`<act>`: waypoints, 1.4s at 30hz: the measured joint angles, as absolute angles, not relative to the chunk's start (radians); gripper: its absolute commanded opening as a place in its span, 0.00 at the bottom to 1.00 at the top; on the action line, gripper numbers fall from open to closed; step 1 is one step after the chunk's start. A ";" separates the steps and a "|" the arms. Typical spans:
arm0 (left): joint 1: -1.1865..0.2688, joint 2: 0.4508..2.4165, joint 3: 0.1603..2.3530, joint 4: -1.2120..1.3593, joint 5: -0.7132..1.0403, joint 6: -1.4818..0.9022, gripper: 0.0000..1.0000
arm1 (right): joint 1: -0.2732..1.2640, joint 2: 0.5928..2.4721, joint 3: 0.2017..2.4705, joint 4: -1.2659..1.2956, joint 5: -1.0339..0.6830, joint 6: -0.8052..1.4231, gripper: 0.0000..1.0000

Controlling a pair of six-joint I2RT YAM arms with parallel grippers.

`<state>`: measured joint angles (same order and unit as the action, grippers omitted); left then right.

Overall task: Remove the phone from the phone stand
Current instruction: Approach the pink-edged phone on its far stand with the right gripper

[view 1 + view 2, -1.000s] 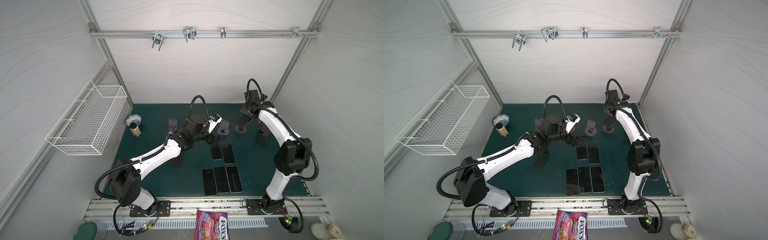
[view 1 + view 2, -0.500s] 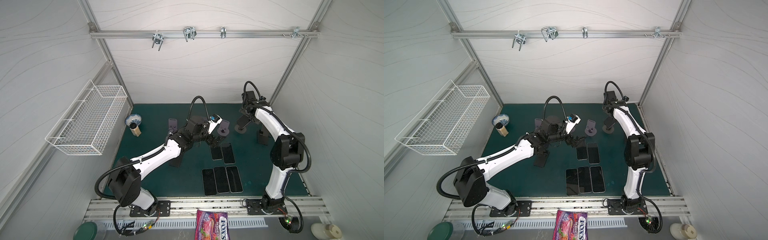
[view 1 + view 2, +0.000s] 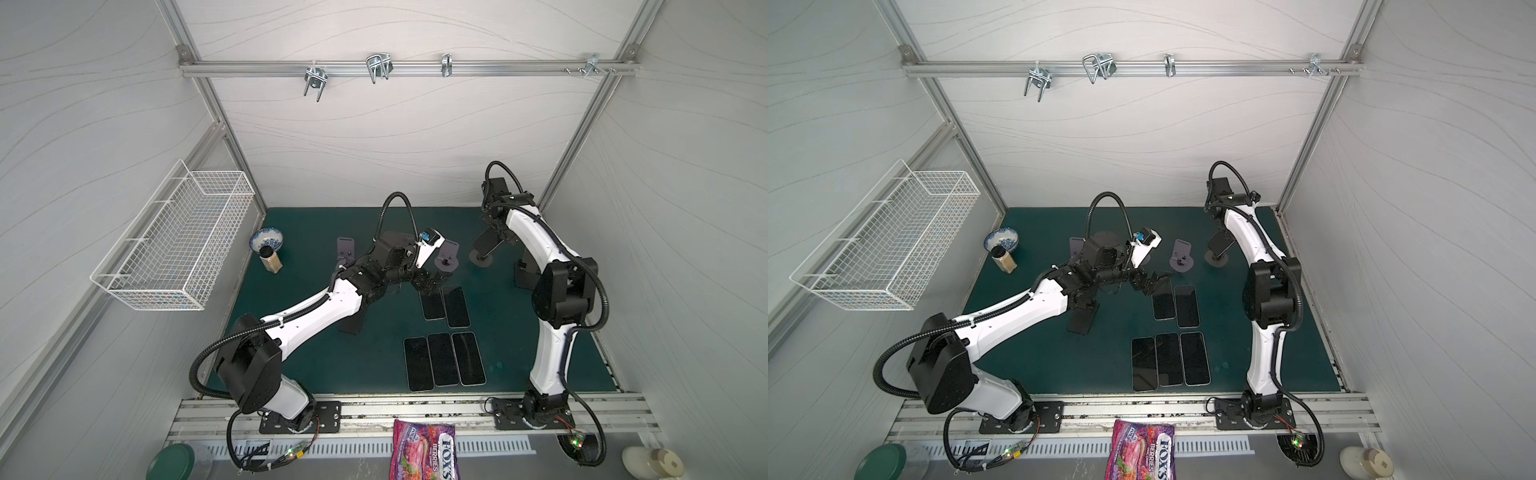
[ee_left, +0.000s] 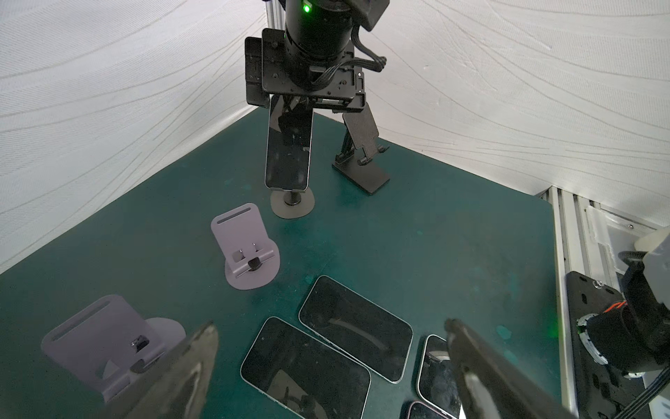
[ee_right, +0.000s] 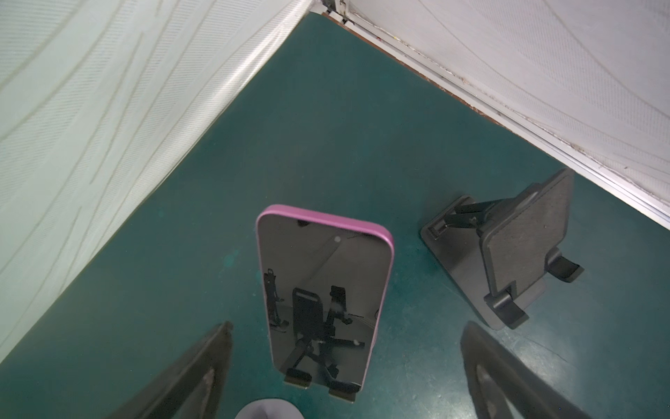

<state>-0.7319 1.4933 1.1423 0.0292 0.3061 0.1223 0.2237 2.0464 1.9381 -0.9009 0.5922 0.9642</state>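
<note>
The right claw point(image 5: 346, 326) is spread wide near the pink phone point(image 5: 322, 290) on its stand point(image 4: 292, 206) — the left claw point(image 4: 330, 324) too, holding nothing

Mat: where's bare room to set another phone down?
Bare: right of the three-phone row, toward the right arm; also left of that row, in front of the left arm. Crowded: middle, around the two phones, lilac stand and left pincer.

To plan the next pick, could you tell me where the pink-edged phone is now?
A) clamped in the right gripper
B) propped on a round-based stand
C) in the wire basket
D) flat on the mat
B: the pink-edged phone leans on the stand, held by its hooks, with the right gripper open on either side of it.
</note>
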 measured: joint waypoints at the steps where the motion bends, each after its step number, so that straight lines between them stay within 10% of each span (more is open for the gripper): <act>1: -0.732 1.494 1.142 0.030 0.306 0.122 0.99 | 0.223 2.053 1.942 -0.900 0.591 0.970 0.99; 42: -0.732 1.507 1.142 0.037 0.310 0.113 0.99 | 0.205 2.212 2.145 -1.023 0.590 1.092 0.99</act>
<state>-0.7319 1.5066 1.1423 0.0372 0.3099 0.1135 0.2047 2.2116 2.1448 -1.0229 0.5900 1.0920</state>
